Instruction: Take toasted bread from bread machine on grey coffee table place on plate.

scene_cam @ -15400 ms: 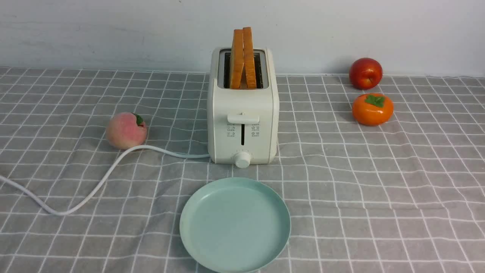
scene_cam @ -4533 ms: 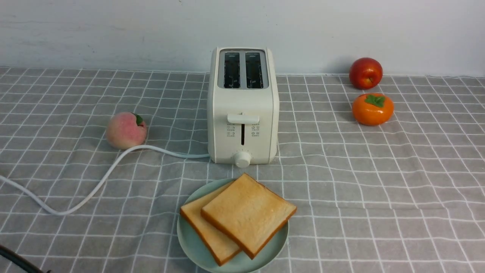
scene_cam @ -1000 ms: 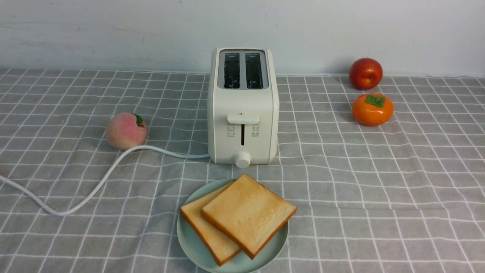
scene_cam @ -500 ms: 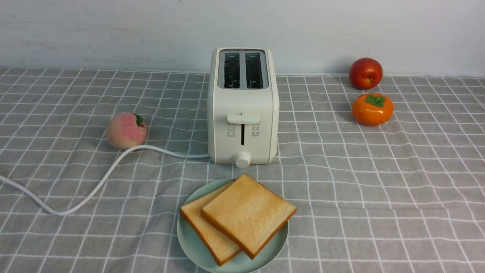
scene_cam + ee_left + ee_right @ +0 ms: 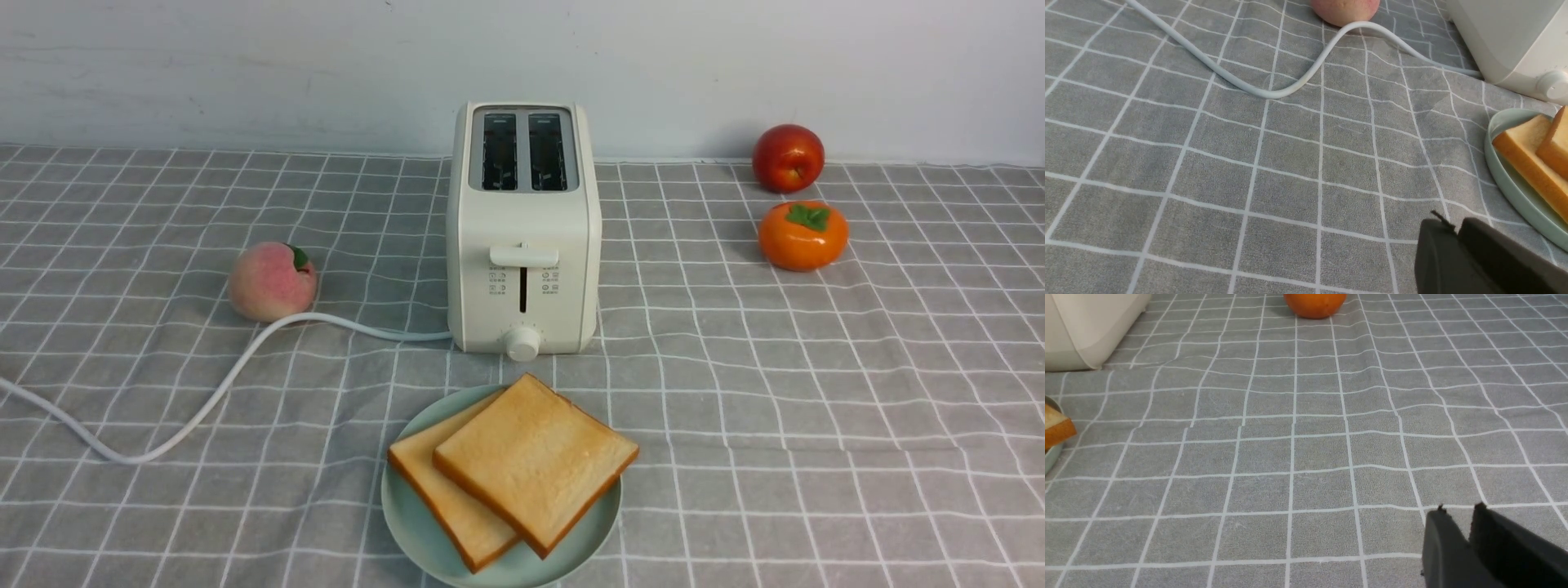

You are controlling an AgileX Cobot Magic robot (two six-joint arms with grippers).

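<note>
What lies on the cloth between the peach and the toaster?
Only the white cord: it runs from the bread machine and curves just in front of the peach. Otherwise that stretch of grey coffee table is bare, as the front view shows.

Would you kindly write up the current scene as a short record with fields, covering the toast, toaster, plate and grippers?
toast: two slices lying flat and overlapping on the plate
plate: mint green, on the grey coffee table in front of the toaster
toaster: both slots empty
cord: white, trailing left past the peach
other fruit: apple, persimmon, far right
left gripper: empty, jaws nearly together
right gripper: empty, narrow gap between jaws
</note>
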